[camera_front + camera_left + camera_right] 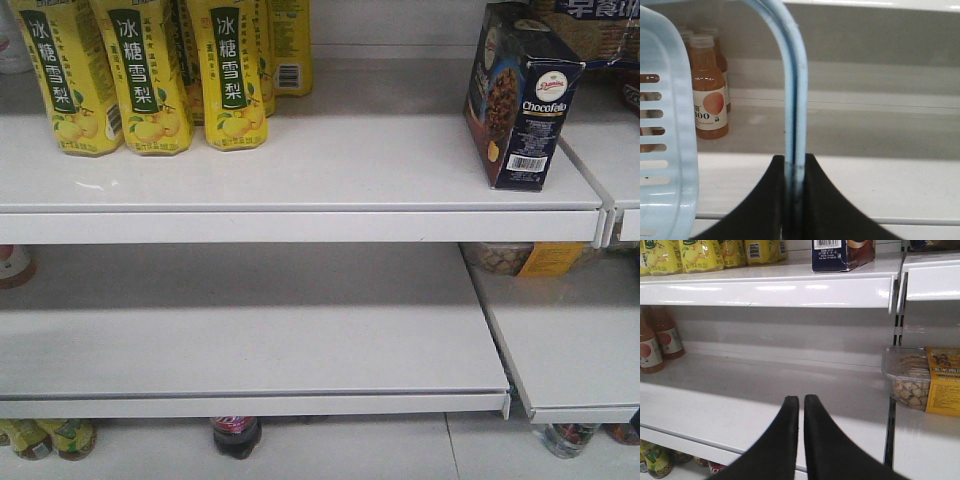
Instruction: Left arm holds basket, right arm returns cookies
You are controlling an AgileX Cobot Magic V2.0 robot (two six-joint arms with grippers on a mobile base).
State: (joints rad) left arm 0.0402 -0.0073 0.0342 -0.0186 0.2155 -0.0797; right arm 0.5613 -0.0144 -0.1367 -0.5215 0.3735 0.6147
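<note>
The cookies [522, 95] stand upright on the top shelf [300, 165], near its right end and well apart from the yellow drink cartons [150, 70] on the left. So the box looks put back already.

The right gripper [801, 407] is pinched shut with nothing in it. It sits low, in front of the middle shelf [765, 390], far below the box. The job left for it, I think, is just to move away slowly and not bump the shelf edge or the box above.

The left gripper [795, 167] is squeezed tight on the thin blue handle [792, 100] of the basket [665, 150]. It should hold firm and steady so the basket does not swing.

Only a bit of the basket's slotted side shows, so I cannot tell what is inside it.

A clear tub [905, 377] of small snacks sits on the next shelf to the right, beside a yellow pack [944, 382]. Peach drink bottles [709, 90] stand at the back of the middle shelf.
</note>
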